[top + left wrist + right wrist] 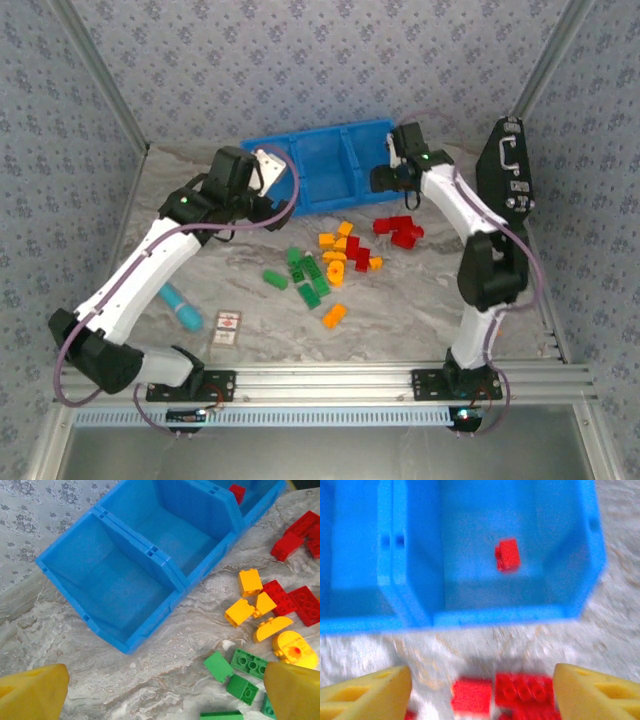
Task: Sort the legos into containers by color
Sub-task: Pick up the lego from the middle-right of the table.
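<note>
Right wrist view: the right gripper (480, 690) hangs just in front of the blue bin (510, 615), its yellow fingers spread wide with nothing between them. One red brick (508, 555) lies on the floor of the bin's right-hand end compartment. More red bricks (522, 692) lie on the table (400, 310) beneath the gripper. The left gripper (162, 695) also stands wide open and empty, behind and to the left of the green bricks (250, 662), with the orange bricks (249, 581) near them.

Marbled table (400, 320), blue bin (318, 168), scattered legos (310, 270), card (228, 327), cylinder (183, 308)
</note>
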